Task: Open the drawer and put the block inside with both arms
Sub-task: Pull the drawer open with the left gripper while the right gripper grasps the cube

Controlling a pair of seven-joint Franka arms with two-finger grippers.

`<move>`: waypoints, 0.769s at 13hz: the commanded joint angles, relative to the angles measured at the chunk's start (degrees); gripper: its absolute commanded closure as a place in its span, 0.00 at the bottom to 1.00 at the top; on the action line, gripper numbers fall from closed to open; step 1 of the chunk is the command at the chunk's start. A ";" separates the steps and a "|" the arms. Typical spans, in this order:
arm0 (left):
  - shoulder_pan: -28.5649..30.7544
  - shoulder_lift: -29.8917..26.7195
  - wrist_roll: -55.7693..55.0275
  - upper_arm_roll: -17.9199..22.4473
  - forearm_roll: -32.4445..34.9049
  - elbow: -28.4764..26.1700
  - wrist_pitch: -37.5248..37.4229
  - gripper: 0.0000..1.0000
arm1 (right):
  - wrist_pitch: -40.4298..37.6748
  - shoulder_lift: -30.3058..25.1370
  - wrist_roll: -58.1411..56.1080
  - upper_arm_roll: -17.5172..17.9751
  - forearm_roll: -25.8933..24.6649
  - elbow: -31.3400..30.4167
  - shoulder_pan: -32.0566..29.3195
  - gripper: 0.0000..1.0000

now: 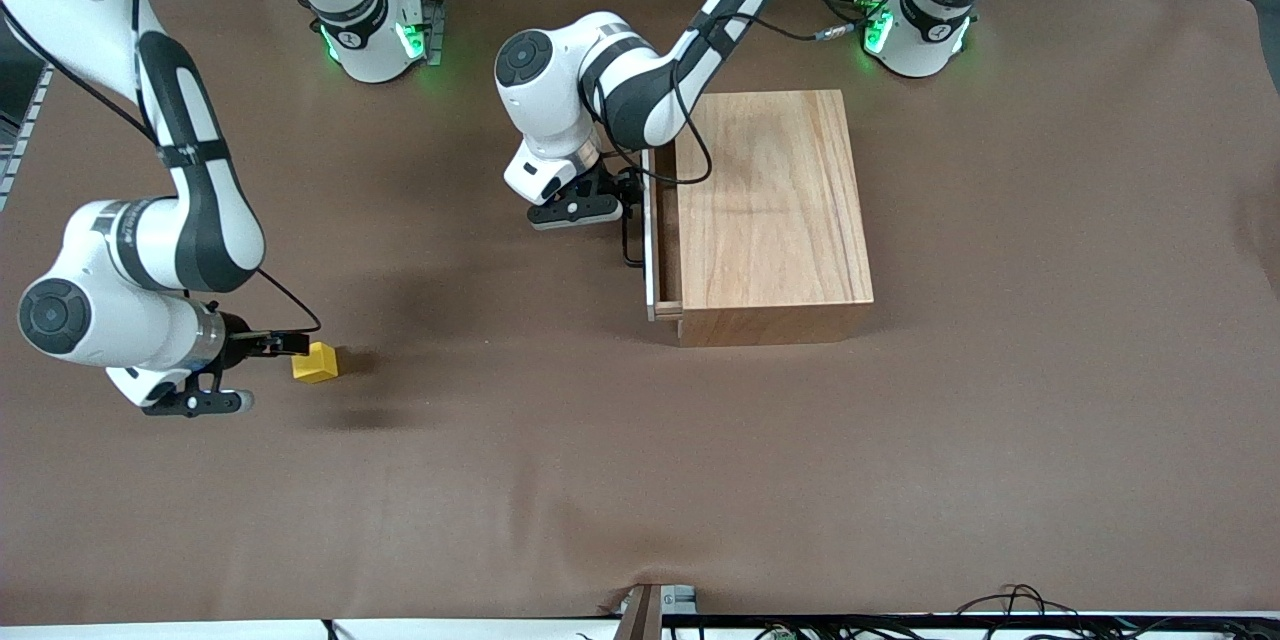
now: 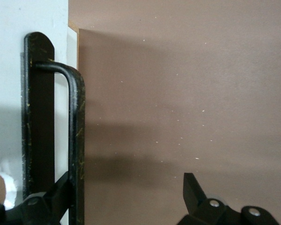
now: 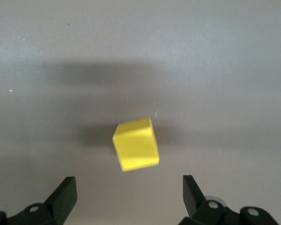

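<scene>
covering the table, brown cloth (image 1: pixel 1000 440) lies under both spread pincers (image 1: pixel 625 205) (image 1: pixel 268 344)

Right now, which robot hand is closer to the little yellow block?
The right hand. It is open beside the block, not touching. The left hand is open at the drawer handle, toward the left arm's end.

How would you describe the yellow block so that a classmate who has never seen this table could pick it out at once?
Start at the big wooden box on the brown table. From there go toward the right arm's end of the table, somewhat nearer the front camera, to the open right gripper. The block lies just by it: a small bright yellow cube, the table's only vividly coloured thing.
</scene>
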 commanded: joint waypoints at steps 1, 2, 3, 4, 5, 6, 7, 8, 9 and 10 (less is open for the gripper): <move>-0.28 1.45 -2.40 -0.30 -2.07 3.14 0.68 0.00 | 7.49 0.47 -3.31 0.79 -1.61 -4.39 0.08 0.00; -0.29 1.45 -2.58 -0.91 -2.07 3.23 0.77 0.00 | 10.56 0.47 -3.40 0.79 -2.48 -6.41 0.08 0.00; -0.29 1.36 -2.67 -1.35 -2.07 3.23 1.03 0.00 | 13.29 0.47 -3.31 0.79 -4.23 -8.26 0.00 0.00; -0.29 1.36 -3.01 -1.45 -2.16 3.49 1.12 0.00 | 15.67 0.47 -3.31 0.79 -4.77 -9.85 -0.01 0.00; -0.29 1.36 -3.28 -2.06 -2.16 4.37 1.29 0.00 | 17.17 0.47 -3.22 0.79 -4.78 -11.17 -0.01 0.00; -0.29 1.45 -3.28 -2.41 -2.16 4.72 1.38 0.00 | 18.14 0.47 -3.14 0.79 -4.78 -12.14 0.08 0.00; -0.29 1.45 -3.28 -2.50 -2.16 4.73 1.65 0.00 | 19.20 0.55 -3.14 0.79 -4.78 -12.93 0.00 0.00; -0.29 1.62 -3.28 -2.50 -2.16 4.73 2.00 0.00 | 20.25 0.64 -3.14 0.79 -4.69 -13.63 -0.01 0.00; -0.29 1.80 -3.28 -2.85 -2.16 4.73 2.87 0.00 | 20.61 0.73 -3.14 0.79 -4.77 -13.82 -0.09 0.00; -0.20 2.32 -3.28 -2.94 -2.16 4.73 3.57 0.00 | 20.79 0.82 -3.14 0.79 -4.69 -13.90 -0.18 0.00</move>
